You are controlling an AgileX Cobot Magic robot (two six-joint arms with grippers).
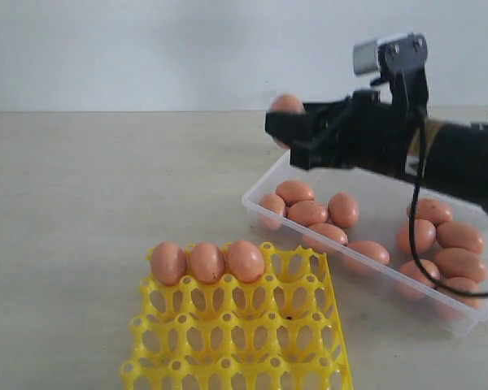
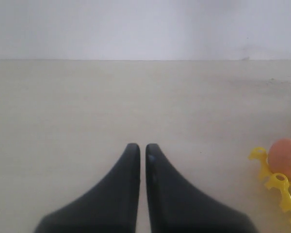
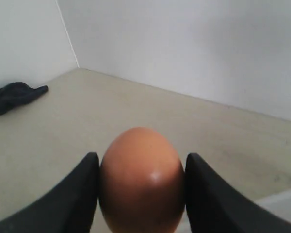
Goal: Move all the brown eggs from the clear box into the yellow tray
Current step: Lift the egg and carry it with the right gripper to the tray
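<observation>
Above the left end of the clear box [image 1: 259, 205], lifted off the table [image 2: 87, 107]: one brown egg [image 3: 140, 179], smooth, oval, reddish, clamped at its sides between the black fingers of the right gripper [image 3: 141, 162]. Inside the box: about a dozen loose eggs [image 1: 309, 213]. Just beside it, the yellow tray [image 1: 313, 280], with three seated eggs [image 1: 206, 262] in its far row. Over bare table, the left gripper [image 2: 139, 146], fingers pressed together, holding nothing. Well apart: a dark cloth [image 3: 14, 92].

yellow tray [image 1: 227, 319] mostly free, three eggs [image 1: 206, 262] far row
</observation>
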